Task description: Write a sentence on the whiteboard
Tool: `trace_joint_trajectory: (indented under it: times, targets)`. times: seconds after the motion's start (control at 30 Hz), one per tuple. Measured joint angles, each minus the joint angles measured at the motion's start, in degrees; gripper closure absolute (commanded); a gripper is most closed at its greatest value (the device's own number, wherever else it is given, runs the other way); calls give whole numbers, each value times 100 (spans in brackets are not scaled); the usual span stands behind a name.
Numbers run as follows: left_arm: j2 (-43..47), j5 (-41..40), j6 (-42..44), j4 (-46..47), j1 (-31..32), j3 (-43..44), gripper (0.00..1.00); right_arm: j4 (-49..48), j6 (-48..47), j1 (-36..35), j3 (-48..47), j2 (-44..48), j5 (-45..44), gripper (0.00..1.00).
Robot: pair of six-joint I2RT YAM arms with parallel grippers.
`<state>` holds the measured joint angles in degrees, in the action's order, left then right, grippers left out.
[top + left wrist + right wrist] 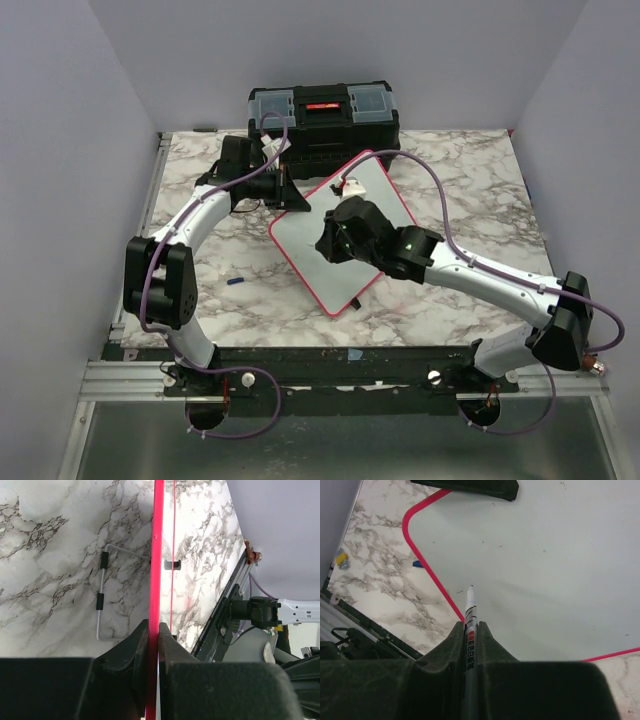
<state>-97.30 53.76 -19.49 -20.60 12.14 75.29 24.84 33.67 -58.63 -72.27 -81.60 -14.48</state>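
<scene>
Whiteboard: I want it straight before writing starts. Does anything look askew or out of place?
Yes. The whiteboard is held diagonally over the table, not square with its edges, its far-left edge pinched by the left gripper. A small blue piece, perhaps a cap, lies loose on the marble beside it.

Tabletop (450,190): white marble, grey veining. Whiteboard (297,245): plain white face, thin red rim; marker (469,611): pale barrel, black bands, red label. Toolbox (322,115), tabletop's far edge: black, red strip on lid; small piece (236,282): blue.

The whiteboard (303,250) is held over the table (455,185), just before the toolbox (323,115).
</scene>
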Motion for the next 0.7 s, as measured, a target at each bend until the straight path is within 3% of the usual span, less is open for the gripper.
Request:
trace_joint_trajectory:
  times: [0.7]
  targets:
    - [122,-131,17,-11,48,-44,100,361,15,-251,-461,-402,-413,99]
